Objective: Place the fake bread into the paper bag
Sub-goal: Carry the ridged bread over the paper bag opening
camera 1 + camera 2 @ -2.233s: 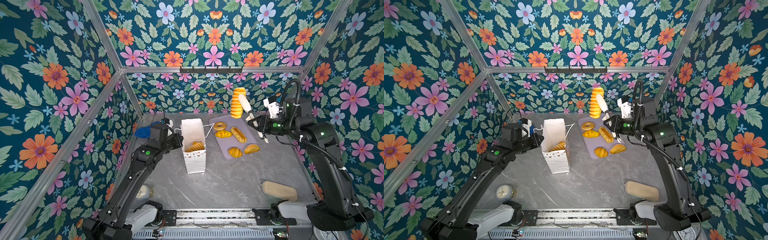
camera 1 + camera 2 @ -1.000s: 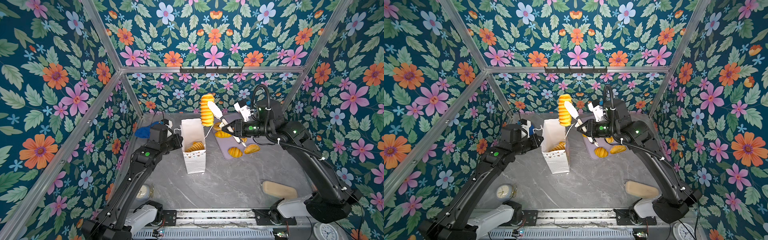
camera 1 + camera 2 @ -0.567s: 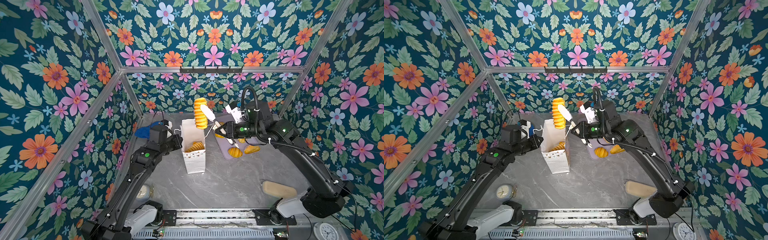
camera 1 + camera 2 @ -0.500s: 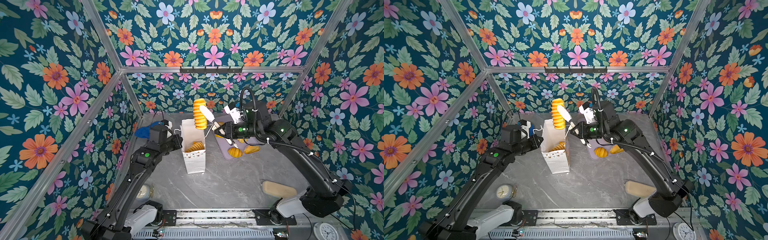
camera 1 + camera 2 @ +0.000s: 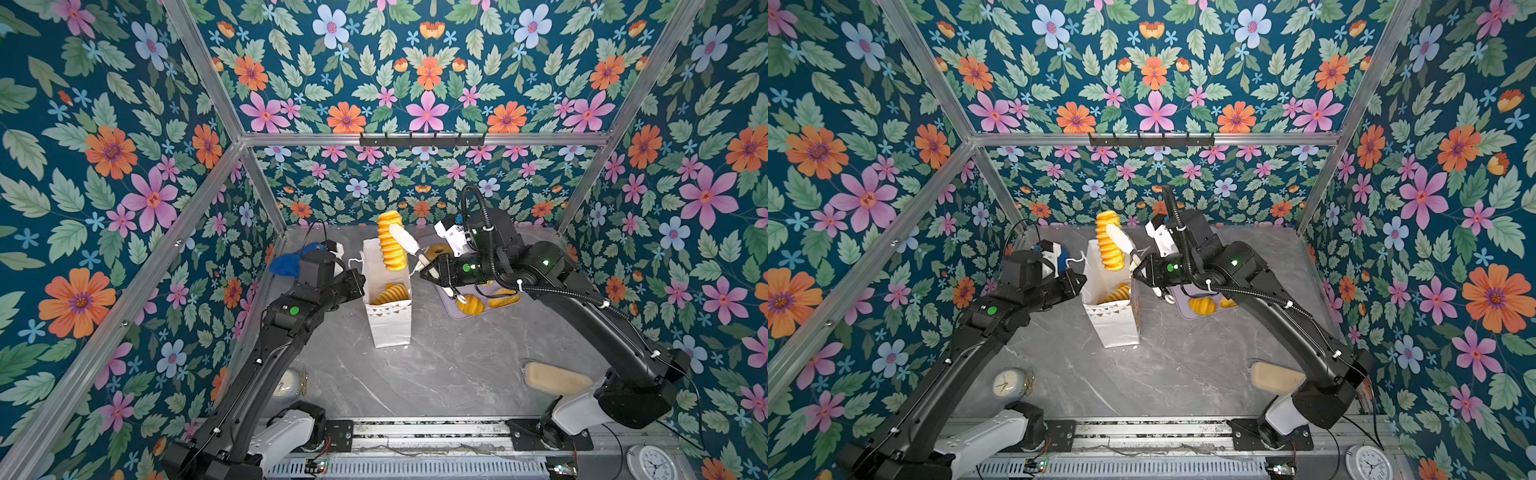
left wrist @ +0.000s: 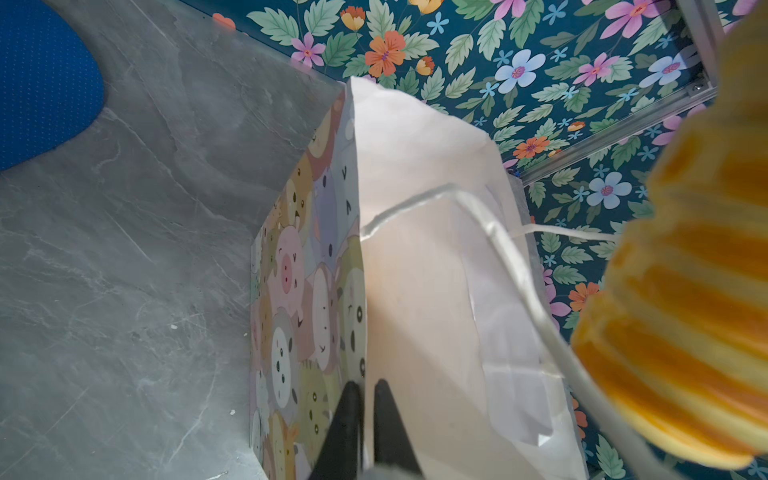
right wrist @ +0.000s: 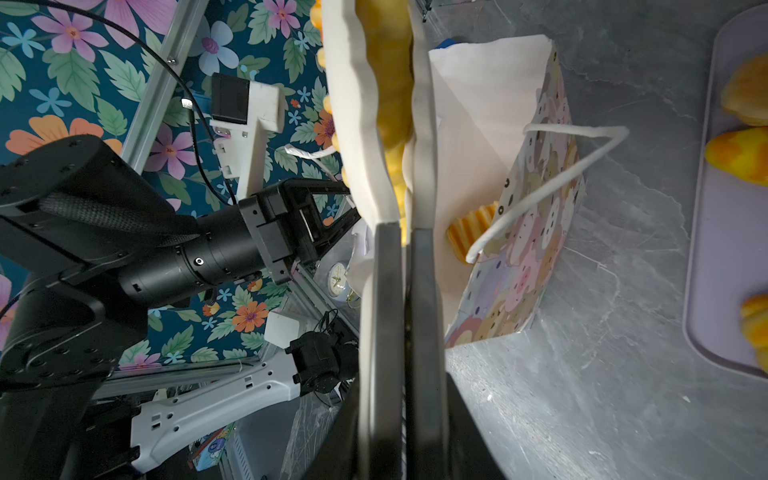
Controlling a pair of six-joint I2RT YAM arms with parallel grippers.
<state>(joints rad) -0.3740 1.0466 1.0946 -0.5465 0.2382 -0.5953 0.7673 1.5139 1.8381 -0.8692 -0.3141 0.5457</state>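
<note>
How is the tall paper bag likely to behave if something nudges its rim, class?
The paper bag stands tall and narrow, so it probably tips easily, though the left gripper pinching its wall should steady it. Its thin walls likely flex rather than resist. Holding little bread, it seems light.

The right gripper (image 5: 392,232) brings the long ridged loaf (image 5: 390,249) in from the right, where it hung over the far edge of the lilac tray (image 5: 488,311) two seconds back, across the tray to the paper bag (image 5: 390,324). A second ago the loaf was still to the right of the bag's mouth. Now it stands upright over the opening, its lower end showing against the open mouth in both top views — a shade lower and further left than half a second ago. The right arm (image 5: 582,299), earlier folded back near the wall, stretches over the tray and hides some of the pastries (image 5: 469,304) there.
</note>
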